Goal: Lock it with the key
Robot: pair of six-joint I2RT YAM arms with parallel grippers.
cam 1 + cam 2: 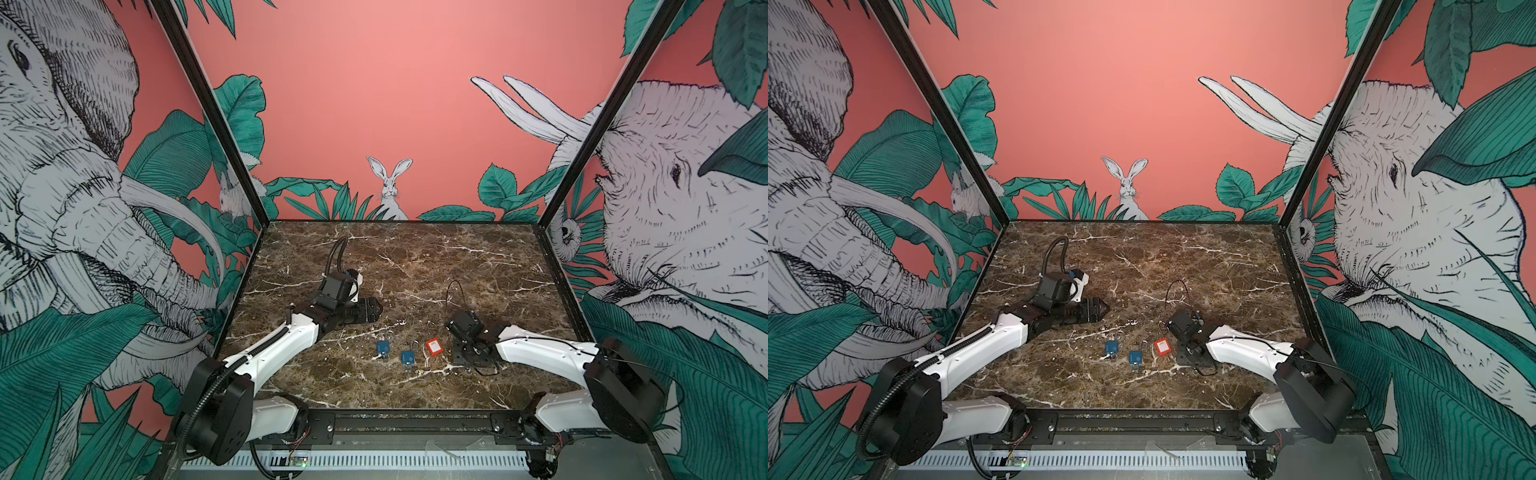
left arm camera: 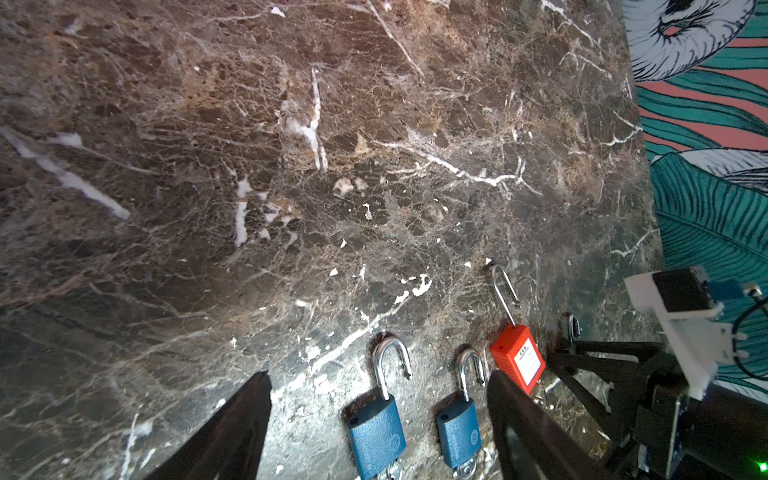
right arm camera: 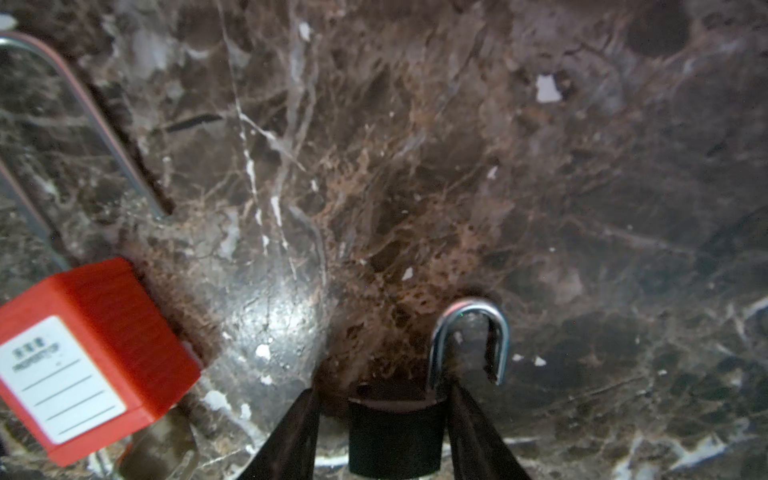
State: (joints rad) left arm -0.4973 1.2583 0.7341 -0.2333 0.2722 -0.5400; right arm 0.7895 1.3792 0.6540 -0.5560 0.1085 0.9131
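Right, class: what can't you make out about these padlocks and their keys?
- Black padlock: bottom cut off by the right wrist view's edge; the right gripper hides it in both top views.
- Keys of the bigger blue padlock and smaller blue padlock: cut by the left wrist view's edge.
- Label on the red padlock: print blurred, right wrist view.

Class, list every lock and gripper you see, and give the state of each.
Red padlock: long shackle open.
Blue padlock nearest red padlock: shackle open.
Other blue padlock: shackle open.
Black padlock: shackle open.
Left gripper: open, holding nothing.
Right gripper: open, straddling black padlock.
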